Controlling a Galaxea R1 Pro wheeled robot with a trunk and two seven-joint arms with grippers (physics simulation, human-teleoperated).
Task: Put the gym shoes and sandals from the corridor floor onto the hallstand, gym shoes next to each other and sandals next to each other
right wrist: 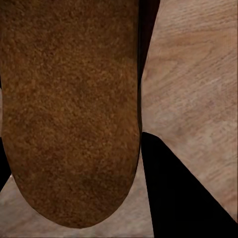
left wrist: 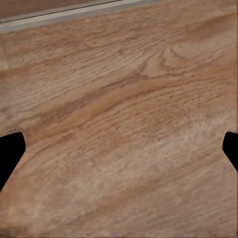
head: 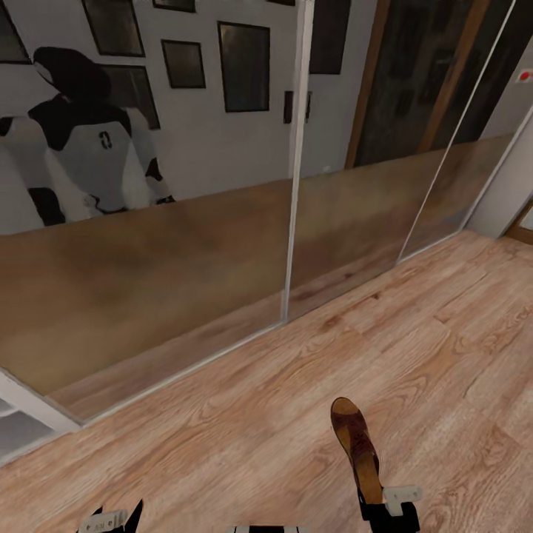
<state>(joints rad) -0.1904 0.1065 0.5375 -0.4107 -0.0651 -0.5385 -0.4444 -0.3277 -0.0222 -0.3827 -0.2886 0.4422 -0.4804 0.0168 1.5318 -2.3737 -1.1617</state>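
The right pincer [head: 381, 502] is clamped on the heel end of a flat dark-brown leather sandal [head: 357, 443], which juts forward from its fingers above the light wood-grain plank floor [head: 444, 355]. The left pincer [left wrist: 119, 148] hangs with fingers wide apart over bare planks. Ahead of both, mirrored sliding wardrobe doors [head: 185, 222] border the open floor.

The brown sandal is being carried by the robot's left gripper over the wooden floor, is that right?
Not quite: it is the right gripper that carries the brown sandal, as the head view shows. The left gripper is open with bare wooden floor between its fingers. The rest is right.
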